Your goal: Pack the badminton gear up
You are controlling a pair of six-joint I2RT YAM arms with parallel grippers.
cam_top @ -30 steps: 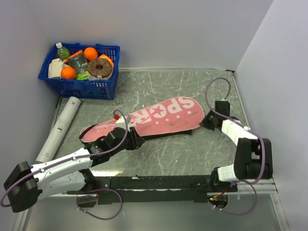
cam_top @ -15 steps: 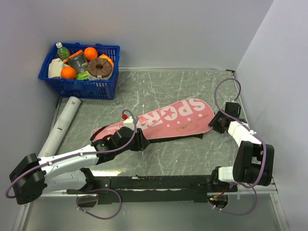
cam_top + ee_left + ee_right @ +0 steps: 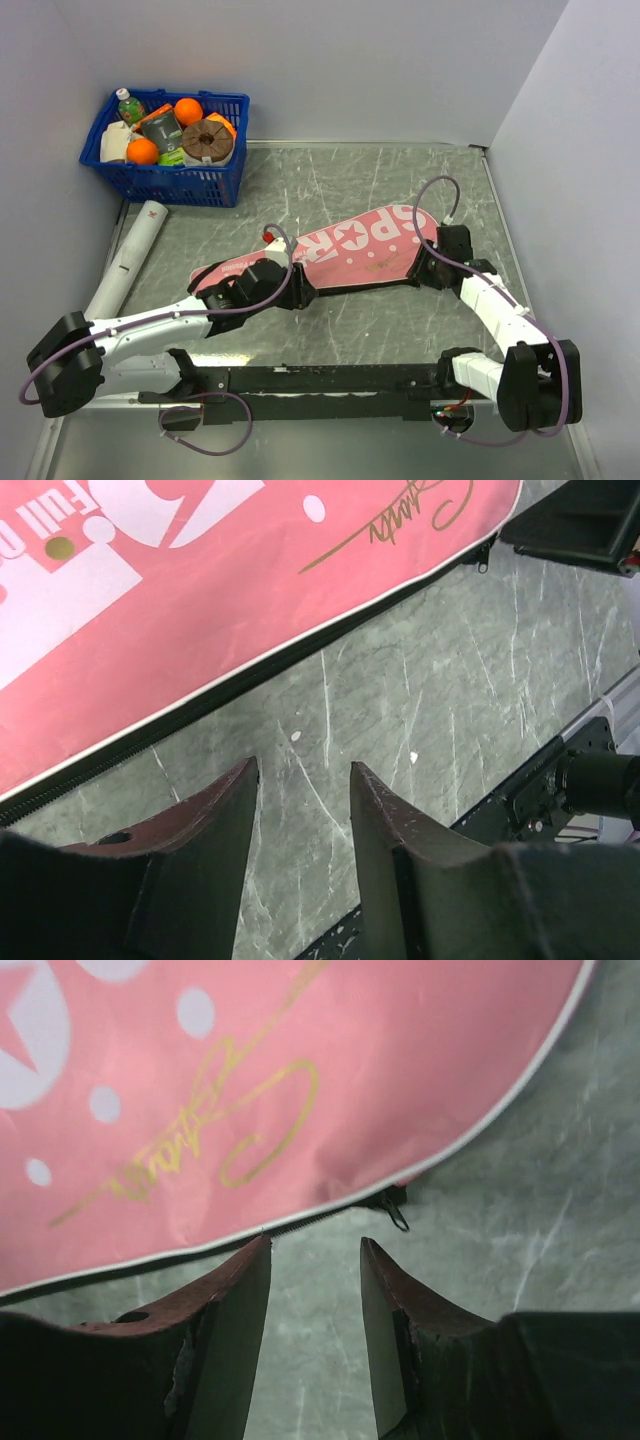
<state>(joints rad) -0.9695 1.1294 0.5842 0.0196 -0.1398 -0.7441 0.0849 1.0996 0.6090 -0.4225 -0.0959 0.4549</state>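
Observation:
The long pink racket bag (image 3: 345, 248) with white "SPORT" lettering lies slantwise across the table, its zip edge toward me. My left gripper (image 3: 304, 297) sits just in front of the bag's near edge, open (image 3: 305, 770), with only bare table between its fingers. My right gripper (image 3: 430, 268) is at the bag's wide right end, open (image 3: 315, 1242) and empty. The black zip pull (image 3: 396, 1210) lies just beyond its right fingertip. The bag (image 3: 300, 1090) fills the top of that view. The white tube (image 3: 125, 268) lies along the left wall.
A blue plastic basket (image 3: 165, 186) of groceries stands in the back left corner. A black rail (image 3: 320, 380) runs along the table's near edge. Walls close in the left, back and right sides.
The right gripper has opened and let go of the bag's end, then come back in close to it. The bag slid right. The left gripper followed rightward along the near edge.

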